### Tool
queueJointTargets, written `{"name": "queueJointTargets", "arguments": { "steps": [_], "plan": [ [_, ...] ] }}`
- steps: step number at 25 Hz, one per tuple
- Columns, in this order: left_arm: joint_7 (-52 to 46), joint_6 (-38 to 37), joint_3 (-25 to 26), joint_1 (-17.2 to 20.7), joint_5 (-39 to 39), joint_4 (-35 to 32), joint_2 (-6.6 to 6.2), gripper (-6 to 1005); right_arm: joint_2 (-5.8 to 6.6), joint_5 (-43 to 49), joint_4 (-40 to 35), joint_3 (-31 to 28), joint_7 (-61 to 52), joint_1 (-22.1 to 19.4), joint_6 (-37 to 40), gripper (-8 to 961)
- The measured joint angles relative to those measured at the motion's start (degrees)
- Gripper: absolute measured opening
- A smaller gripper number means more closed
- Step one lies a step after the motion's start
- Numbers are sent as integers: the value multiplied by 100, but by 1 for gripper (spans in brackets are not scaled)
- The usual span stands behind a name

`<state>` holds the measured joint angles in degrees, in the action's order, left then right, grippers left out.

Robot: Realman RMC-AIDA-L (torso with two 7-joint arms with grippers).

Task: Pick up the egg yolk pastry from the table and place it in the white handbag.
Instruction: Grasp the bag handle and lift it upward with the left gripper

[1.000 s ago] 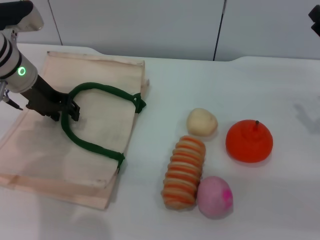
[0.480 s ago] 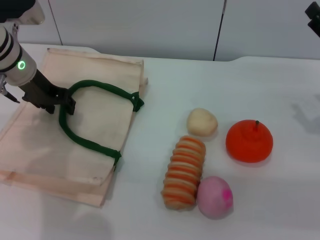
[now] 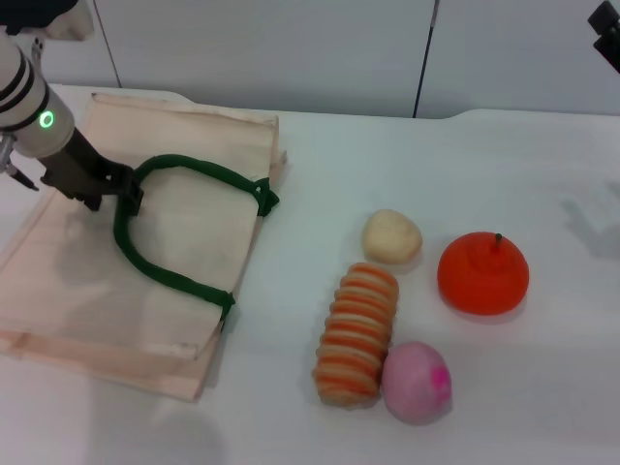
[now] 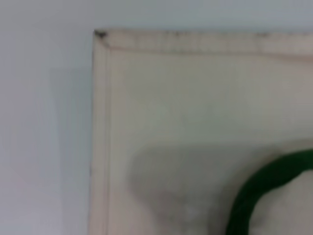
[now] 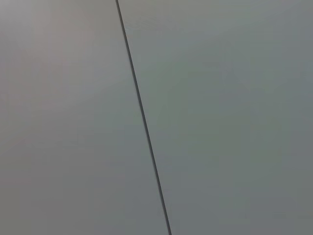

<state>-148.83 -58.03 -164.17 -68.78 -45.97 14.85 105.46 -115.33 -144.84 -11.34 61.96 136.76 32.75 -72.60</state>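
**Left gripper at the bag handle, pastry waiting on the table**

Nearest the robot on the white table (image 3: 542, 387), a pink ball (image 3: 417, 381) sits touching the lower end of a long orange-and-cream striped roll (image 3: 356, 334), which runs away from the camera. Just past the far end of that roll lies the egg yolk pastry (image 3: 391, 236), a small pale cream lump resting on the table, close to the roll's tip, though contact cannot be made out. Off to its right, near but apart, stands an orange fruit (image 3: 483, 272) with a dark stem.

Over on the left, the white handbag (image 3: 194, 242) lies flat, well apart from the pastry. Its dark green handle (image 3: 155, 262) loops across the cloth, and the left gripper (image 3: 124, 198) is down at the far-left bend of that loop, its dark jaws part open at the rope, not closed on it. The left wrist view looks down on a corner of the bag (image 4: 146, 98) with a curve of green handle (image 4: 259, 191) at the edge.

Farthest back, only a dark sliver of the right arm (image 3: 606, 27) shows at the top right corner, parked high; its jaws cannot be told. The right wrist view shows just a grey wall panel (image 5: 220, 122) with a dark seam.
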Motion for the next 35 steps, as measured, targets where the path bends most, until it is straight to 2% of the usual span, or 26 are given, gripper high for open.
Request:
{"name": "queueJointTargets", "arguments": {
  "steps": [7,12,24,29,35],
  "plan": [
    [16,161,8,-10,80,-222,-15,569,-10,0,0,35,-1,53,0,879],
    [24,218,9,2,67,-344,31,570,-9,0,0,40,-3,77,0,879],
    [43,252,8,75,24,-379,40,569,-15,-2,17,8,-9,115,-132,879],
    [50,263,8,75,-86,-490,22,436,-16,0,14,11,-9,129,-132,879],
    [64,272,8,76,-123,-504,20,372,-22,0,10,8,-9,135,-132,879]
  ]
}}
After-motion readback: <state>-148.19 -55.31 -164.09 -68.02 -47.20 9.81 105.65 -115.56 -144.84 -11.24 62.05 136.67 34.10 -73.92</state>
